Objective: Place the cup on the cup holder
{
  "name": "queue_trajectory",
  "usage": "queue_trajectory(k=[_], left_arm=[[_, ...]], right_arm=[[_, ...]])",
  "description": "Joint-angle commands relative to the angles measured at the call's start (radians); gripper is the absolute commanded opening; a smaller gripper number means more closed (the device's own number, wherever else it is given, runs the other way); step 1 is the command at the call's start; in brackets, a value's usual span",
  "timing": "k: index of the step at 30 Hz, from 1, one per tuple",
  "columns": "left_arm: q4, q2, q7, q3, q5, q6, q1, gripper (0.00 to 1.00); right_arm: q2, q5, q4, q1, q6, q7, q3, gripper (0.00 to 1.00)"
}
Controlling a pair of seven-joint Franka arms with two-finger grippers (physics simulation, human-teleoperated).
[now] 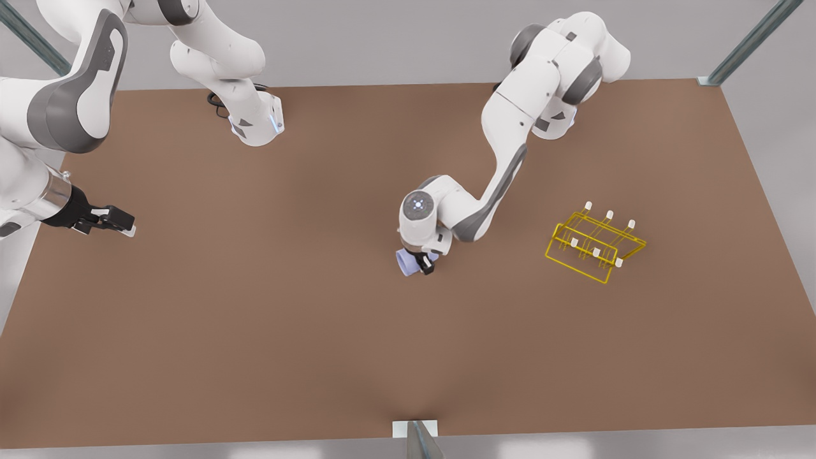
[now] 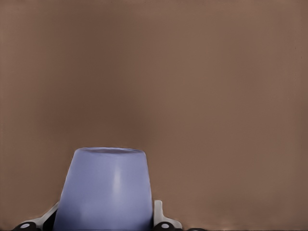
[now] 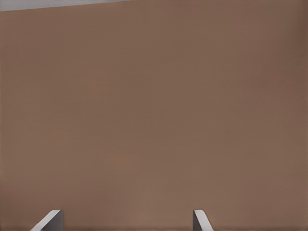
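Observation:
The pale lavender-blue cup [image 1: 404, 261] is near the middle of the brown table, tipped on its side between the fingers of my left gripper [image 1: 421, 260]. In the left wrist view the cup [image 2: 107, 187] sits between two pale fingers [image 2: 159, 214] that press on its sides, so the left gripper [image 2: 107, 207] is shut on it. The yellow wire cup holder [image 1: 596, 245], with white-tipped prongs, stands on the table toward the front view's right, well apart from the cup. My right gripper [image 1: 124, 224] waits at the front view's left, and its fingers [image 3: 201, 220] are spread open on nothing.
The brown table [image 1: 319, 357] spreads wide around the cup and holder. Both arm bases stand along its far edge. A small metal post [image 1: 417, 437] rises at the near edge, and frame struts cross the far corners.

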Motion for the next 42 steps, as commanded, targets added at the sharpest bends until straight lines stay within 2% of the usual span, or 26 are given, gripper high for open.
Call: queue_trajectory(k=[1, 3, 8, 13, 19, 24, 28, 39, 42], left_arm=[[0.074, -0.02, 0.012, 0.002, 0.062, -0.439, 0.0, 0.74], [0.156, -0.01, 0.055, -0.001, 0.111, -0.649, 0.0, 0.74], [0.17, -0.001, 0.185, -0.003, 0.412, -0.973, -0.002, 0.74], [0.179, -0.004, 0.504, -0.003, 0.637, -1.263, -0.016, 0.74], [0.128, 0.009, 0.816, 0.057, 0.875, -1.35, -0.012, 0.74], [0.097, 0.038, 1.003, 0.143, 1.019, -1.272, 0.011, 0.73], [0.097, 0.047, 1.038, 0.143, 1.073, -1.249, 0.044, 0.73], [-0.03, 0.05, 0.966, 0.157, 1.028, -1.168, 0.084, 0.73], [-0.117, 0.019, 0.896, 0.157, 0.987, -1.163, 0.084, 0.73]], right_arm=[[-0.001, 0.001, 0.001, 0.0, 0.0, 0.001, 0.0, 1.0], [-0.001, 0.001, 0.001, 0.0, 0.0, 0.001, 0.0, 1.0], [-0.003, 0.001, 0.001, -0.001, 0.0, 0.001, 0.0, 1.0], [-0.001, 0.001, 0.001, -0.001, 0.0, 0.001, 0.0, 1.0], [-0.001, 0.001, 0.001, -0.001, 0.0, 0.001, 0.0, 1.0], [-0.001, 0.001, 0.001, 0.0, 0.0, 0.001, 0.0, 1.0], [-0.001, 0.001, 0.001, 0.0, 0.0, 0.001, 0.0, 1.0], [-0.001, 0.001, 0.001, -0.001, 0.003, 0.001, 0.0, 1.0], [-0.003, 0.001, 0.001, -0.001, 0.006, 0.001, 0.0, 1.0]])
